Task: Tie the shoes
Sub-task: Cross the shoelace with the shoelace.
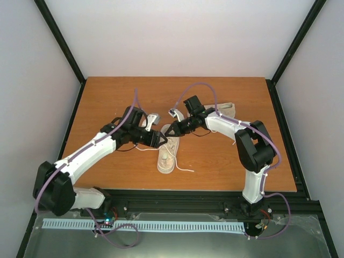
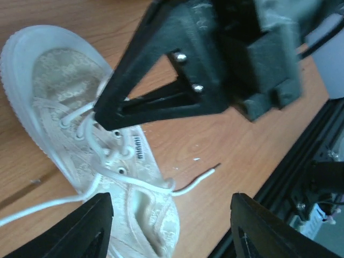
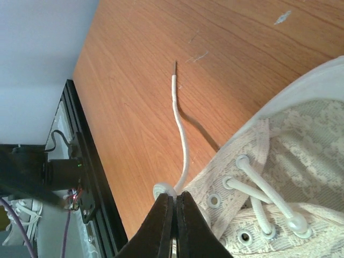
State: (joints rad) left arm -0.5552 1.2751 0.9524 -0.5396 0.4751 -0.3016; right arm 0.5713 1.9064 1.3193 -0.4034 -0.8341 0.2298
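Heel toward the near edge and toe toward the far side, a shoe (image 1: 166, 157) lies sole-down near the middle of the worktop (image 1: 107, 102). Its long axis runs near to far, with the toe tipped slightly to the right. Its laces (image 2: 91, 134) run through the eyelets (image 3: 215, 200) and lie loose and untied. The left end effector (image 1: 160, 138) hangs over the shoe from the left, its fingers (image 2: 80, 228) spread wide with nothing between them. The right end effector (image 3: 175, 200) reaches in from the right to the lacing. It is pressed together, pinching a lace (image 3: 181, 134) just beside the eyelets, and that lace's free end lies on the worktop. Farther back and to the right, well apart from the first, a second shoe (image 1: 228, 109) lies partly hidden behind the right arm (image 1: 226, 123). Its long axis runs roughly left to right, and I cannot tell which end is its toe.
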